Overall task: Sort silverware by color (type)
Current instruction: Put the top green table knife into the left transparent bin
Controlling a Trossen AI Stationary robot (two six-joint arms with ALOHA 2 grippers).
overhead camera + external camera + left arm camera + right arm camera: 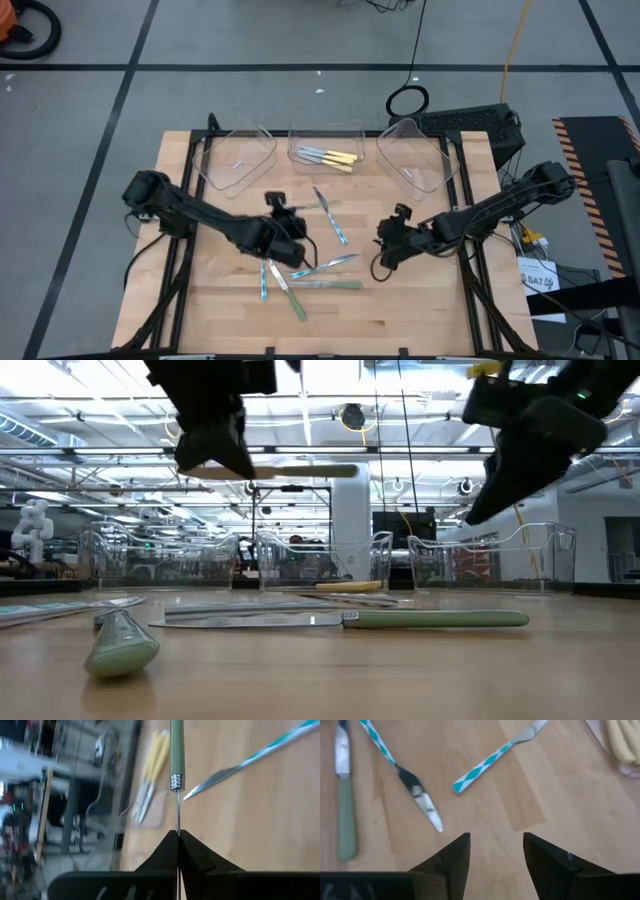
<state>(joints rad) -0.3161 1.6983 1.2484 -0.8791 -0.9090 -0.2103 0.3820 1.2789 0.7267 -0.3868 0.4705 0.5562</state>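
Over a wooden table (200,320), the left gripper (178,836) is clenched on the thin metal blade of a green-handled knife (177,750), holding it off the surface above loose silverware (330,262): blue-patterned and green-handled pieces scattered mid-table. Behind them stand three clear trays; the middle tray (326,132) holds yellow-handled utensils (335,158), the left tray (238,160) and right tray (414,155) flank it. Farther right, the right gripper (495,851) hovers released, fingers apart, grasping nothing, over bare wood near a blue-patterned knife (402,775).
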